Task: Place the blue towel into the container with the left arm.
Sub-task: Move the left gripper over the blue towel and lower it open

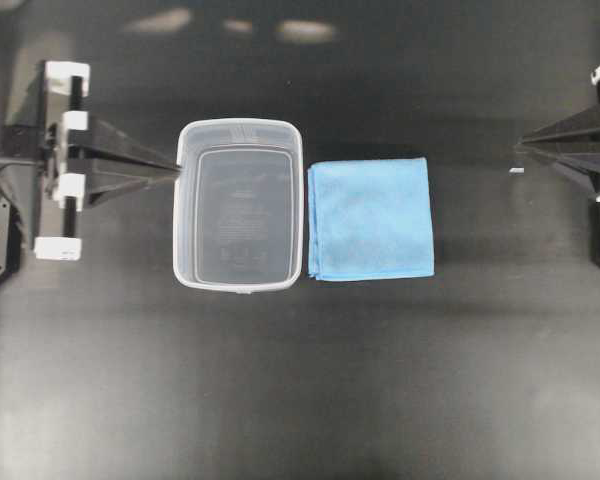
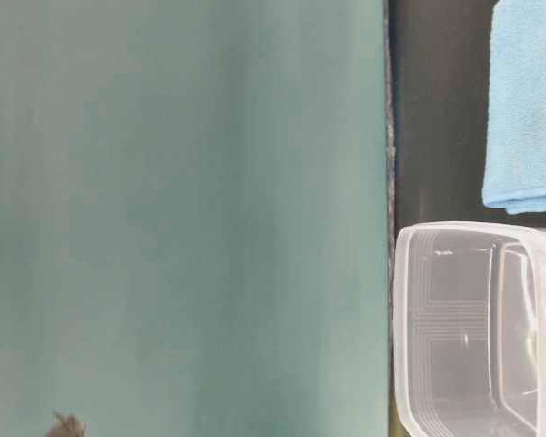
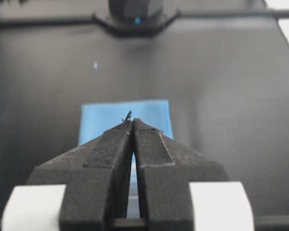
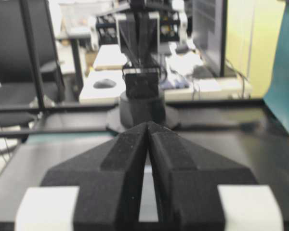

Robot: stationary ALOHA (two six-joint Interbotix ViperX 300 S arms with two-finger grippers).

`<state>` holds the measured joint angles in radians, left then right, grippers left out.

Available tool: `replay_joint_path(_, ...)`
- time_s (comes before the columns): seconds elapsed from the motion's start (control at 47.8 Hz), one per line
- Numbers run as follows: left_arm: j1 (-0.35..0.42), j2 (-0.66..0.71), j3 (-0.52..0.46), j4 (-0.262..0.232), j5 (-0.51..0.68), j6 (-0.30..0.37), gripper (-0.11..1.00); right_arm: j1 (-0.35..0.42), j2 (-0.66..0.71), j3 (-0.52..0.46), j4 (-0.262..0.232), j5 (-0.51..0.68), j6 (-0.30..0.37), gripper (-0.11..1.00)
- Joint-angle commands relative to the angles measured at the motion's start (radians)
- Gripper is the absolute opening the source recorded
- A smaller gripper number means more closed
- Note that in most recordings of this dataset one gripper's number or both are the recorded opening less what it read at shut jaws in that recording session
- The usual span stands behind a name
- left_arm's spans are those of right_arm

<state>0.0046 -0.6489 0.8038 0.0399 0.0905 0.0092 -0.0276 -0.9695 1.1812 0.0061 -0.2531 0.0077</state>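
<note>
Blue towel (image 1: 371,219): lies flat and folded, roughly square, at the centre of the overhead frame, just right of middle, on the table; layered edges show along its left and lower sides.
Container (image 1: 239,204): clear plastic tub with rounded corners and a thick rim, standing open side up just left of the towel; their facing edges are nearly touching. Nothing lies inside it.
Table (image 1: 300,400): dark, matte, nearly black surface filling the overhead frame, with soft light reflections along the top edge.
Room: the table-level view is mostly filled by a blurred teal panel (image 2: 182,209) on the left, with the tub's corner at lower right and the towel's edge at upper right. Behind the right arm's camera view sit a cluttered desk (image 4: 173,82) and a black chair (image 4: 19,57), out of focus.
Left gripper (image 1: 176,168): at mid-left of the overhead frame, its tip pointing right and reaching the tub's left rim. Its jaws are pressed together with nothing between them. The tub stands between it and the towel; in the wrist view the towel shows beyond the fingertips.
Right gripper (image 1: 518,146): at the right edge of the overhead frame, tip pointing left, well apart from the towel. Its jaws also meet at the tip and hold nothing.
</note>
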Motion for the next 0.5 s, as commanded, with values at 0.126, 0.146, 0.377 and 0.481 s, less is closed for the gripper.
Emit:
replay_joint_path(0.126,0.011,0.152,-0.189,0.005,0.190,0.005,0.00,-0.011,-0.003,-0.020,0.005,0.052,0.006,0.30)
replay_joint_path(0.146,0.011,0.167,-0.202,0.005,0.207,0.005,0.00,-0.012,-0.005,-0.020,0.005,0.057,0.008,0.36)
replay_joint_path(0.377,0.021,0.337,-0.370,0.006,0.365,0.011,0.00,-0.014,-0.026,-0.020,0.005,0.100,0.018,0.81)
replay_joint_path(0.481,0.029,0.422,-0.456,0.006,0.430,0.040,0.03,-0.014,-0.040,-0.018,0.003,0.114,0.018,0.77)
